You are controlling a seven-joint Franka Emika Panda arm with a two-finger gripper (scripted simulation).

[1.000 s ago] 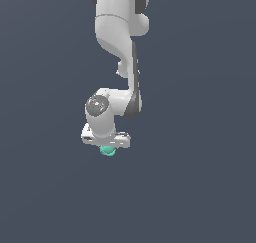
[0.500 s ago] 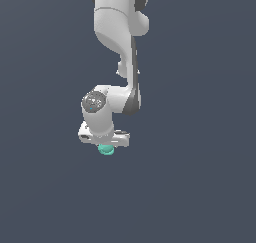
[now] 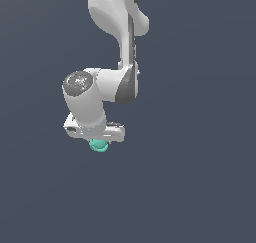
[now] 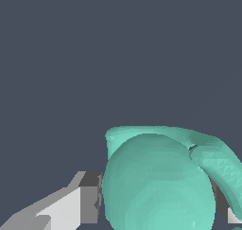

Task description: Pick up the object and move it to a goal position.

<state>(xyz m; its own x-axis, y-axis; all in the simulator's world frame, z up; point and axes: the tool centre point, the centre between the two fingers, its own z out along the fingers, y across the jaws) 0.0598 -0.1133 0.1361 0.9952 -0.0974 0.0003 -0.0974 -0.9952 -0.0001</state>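
Observation:
The object is a small teal-green roundish lump. In the exterior view it pokes out just under the white gripper, whose hand hides most of it. In the wrist view the object fills the space between the two fingers, with a ring-like rim curving over its rounded body. One grey-and-white finger presses against its side, and the edge of the other finger shows past it. The gripper is shut on the object.
Only a plain dark blue-grey background shows around the arm. The white arm comes down from the top of the exterior view. No goal marker shows.
The arm's wrist and gripper have shifted slightly toward the exterior view's left with the object still held. The object stays under the hand.

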